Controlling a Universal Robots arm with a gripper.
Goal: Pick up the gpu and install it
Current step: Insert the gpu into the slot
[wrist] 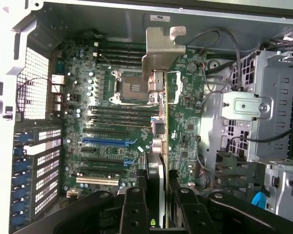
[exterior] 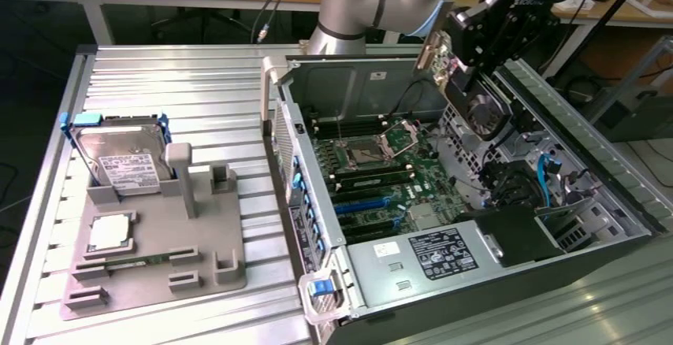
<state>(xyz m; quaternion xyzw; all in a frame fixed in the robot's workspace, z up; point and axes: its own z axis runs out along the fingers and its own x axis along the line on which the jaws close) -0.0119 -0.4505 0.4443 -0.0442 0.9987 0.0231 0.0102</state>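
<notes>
**Gripper state.** The gripper (exterior: 481, 53) is clamped on the gpu (exterior: 475, 107), with one finger on each face of the card. In the wrist view the fingers (wrist: 134, 207) hold the gpu (wrist: 155, 175) edge-on. The card runs away from the gripper (wrist: 156, 200) toward its silver bracket (wrist: 161, 48).

**Gpu position.** The gpu hangs in the air above the open case (exterior: 315, 227), clear of the motherboard (exterior: 384, 183). In the exterior view the card is tilted, with the bracket (exterior: 433, 52) at its upper end and a round fan showing on the face toward the camera. In the wrist view the card lines up over the motherboard (wrist: 185, 122), just beside the socket (wrist: 129, 83) and past the ends of the slots (wrist: 110, 141).

**Other items.** A grey fixture (exterior: 210, 274) lies on the table (exterior: 158, 77) at the exterior view's left. It carries a hard drive (exterior: 126, 164), propped at a tilt, and a chip (exterior: 110, 233), lying flat. Both are well apart from the gripper.
</notes>
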